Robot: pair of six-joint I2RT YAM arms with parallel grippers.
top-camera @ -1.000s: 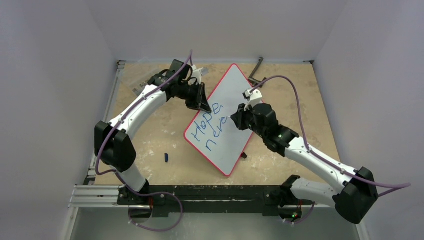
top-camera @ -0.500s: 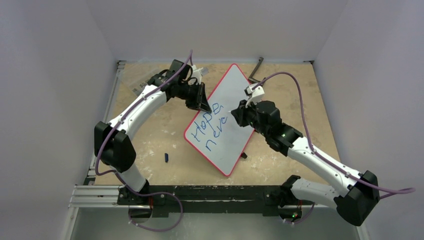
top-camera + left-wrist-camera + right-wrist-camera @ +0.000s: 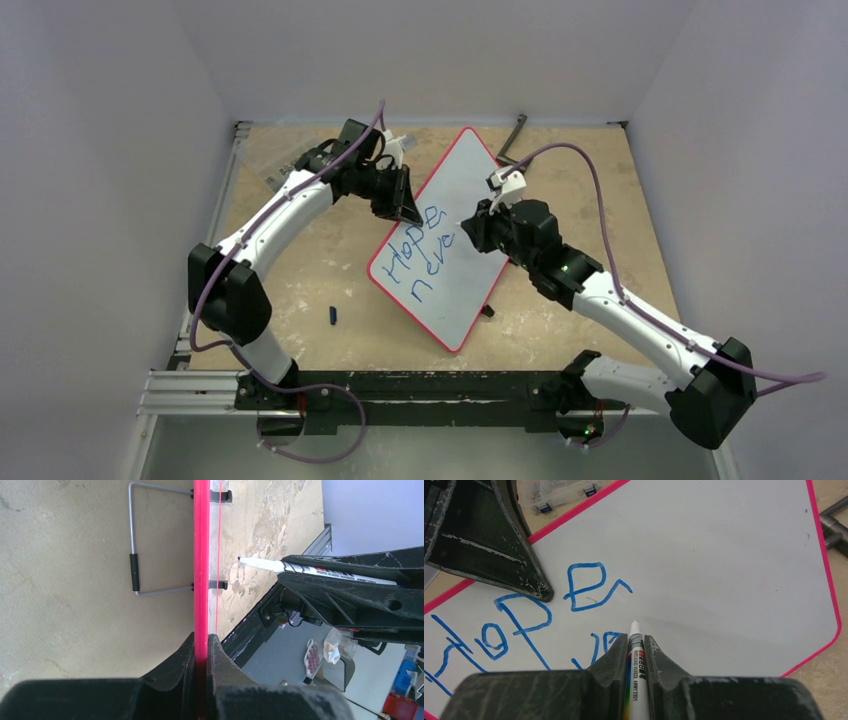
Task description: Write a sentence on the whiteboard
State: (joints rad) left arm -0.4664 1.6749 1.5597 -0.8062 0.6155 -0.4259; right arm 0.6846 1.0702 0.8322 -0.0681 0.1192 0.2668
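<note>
The whiteboard [image 3: 470,190] with a red rim lies turned like a diamond at the table's middle. Blue lettering [image 3: 422,252] on it reads "Hope" and below it "neve"; the right wrist view shows it too [image 3: 524,625]. My left gripper [image 3: 405,205] is shut on the board's upper left red rim [image 3: 201,555], seen edge-on. My right gripper [image 3: 472,228] is shut on a white marker [image 3: 634,670], whose tip [image 3: 634,624] is held a little off the board surface just right of the last blue letter. The marker also shows in the left wrist view [image 3: 300,569].
A dark blue marker cap [image 3: 333,315] lies on the table left of the board. A clear plastic packet [image 3: 285,170] lies at the far left, and a dark metal tool [image 3: 512,140] at the back, just right of the board's top corner. A wire stand [image 3: 134,555] shows behind the board.
My right gripper with the marker has shifted slightly up. The left gripper and the board have not moved.
</note>
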